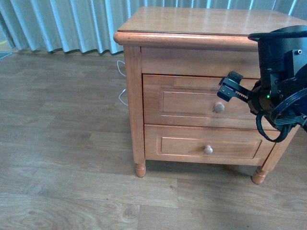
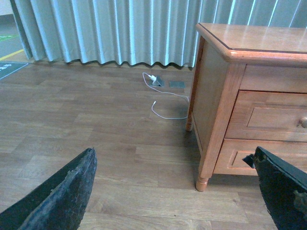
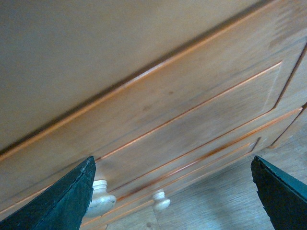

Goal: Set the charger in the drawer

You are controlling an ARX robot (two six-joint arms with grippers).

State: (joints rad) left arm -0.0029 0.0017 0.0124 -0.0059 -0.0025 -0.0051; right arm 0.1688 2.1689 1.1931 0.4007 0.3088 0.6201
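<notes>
Right gripper (image 1: 229, 88) spread wide, empty, held just above-right of drawer (image 1: 192, 103) knob (image 1: 219, 108). Drawer shut. Charger on floor left of nightstand. Left gripper (image 2: 172, 191) open, empty, farther off.

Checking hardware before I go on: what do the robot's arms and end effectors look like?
The right arm is black, blocky metal and plastic, with a small green light and looped black cables beneath. Its end effector is black with a toothed rail. In both wrist views the fingers are dark, wedge-shaped pads with scuffed, rough surfaces.
</notes>
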